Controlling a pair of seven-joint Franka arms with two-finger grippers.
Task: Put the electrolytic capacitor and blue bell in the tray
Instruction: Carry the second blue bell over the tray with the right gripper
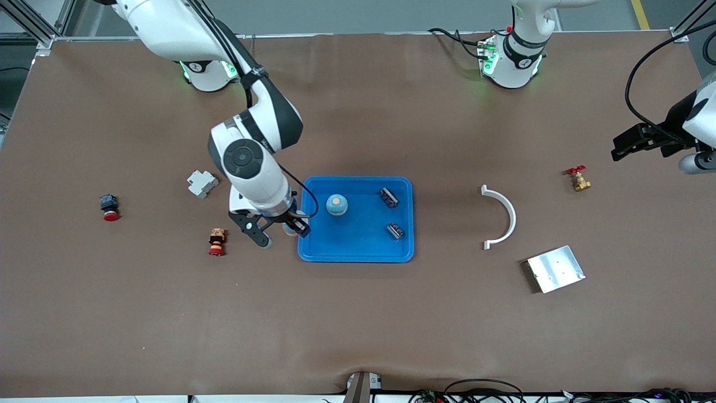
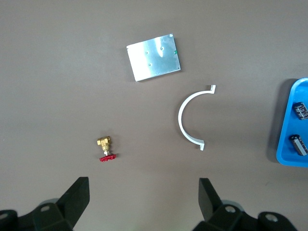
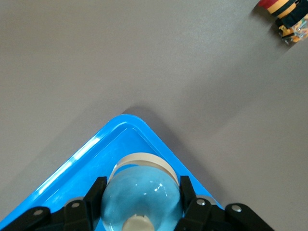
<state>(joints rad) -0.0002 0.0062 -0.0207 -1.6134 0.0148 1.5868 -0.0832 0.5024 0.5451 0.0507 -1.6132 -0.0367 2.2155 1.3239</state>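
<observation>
Right claw (image 1: 285, 226): clamped on a blue bell (image 3: 140, 197), hanging over the tray's corner at the right arm's end of the tabletop, on the side nearer the front camera.
Tray (image 1: 358, 254): the big blue one, mid-tabletop; already in it are a second blue bell (image 1: 337, 205) and two dark electrolytic capacitors (image 1: 389, 197), (image 1: 395, 230).
How to do it well: I'd say the bell sits right over the rim, so carry it further in over the bare floor, clear of the other bell, lower until the base is flat, then let go. Dropped here, it could tip off the edge.
Left claw (image 2: 142, 204): fingers wide apart, holding nothing, waiting in the air at the left arm's end, over the tabletop by the brass valve (image 1: 579, 180).
Right wrist view: shows the fingers (image 3: 94, 195) pinching the bell's dome and the rim beneath; the front view hides that under the arm.
Left wrist view: shows the silver plate (image 2: 154, 57), white curved bracket (image 2: 185, 120), valve and both capacitors.
Front view only: the grey block (image 1: 201, 183) and the red-capped button farther from the tray, (image 1: 216, 242).
</observation>
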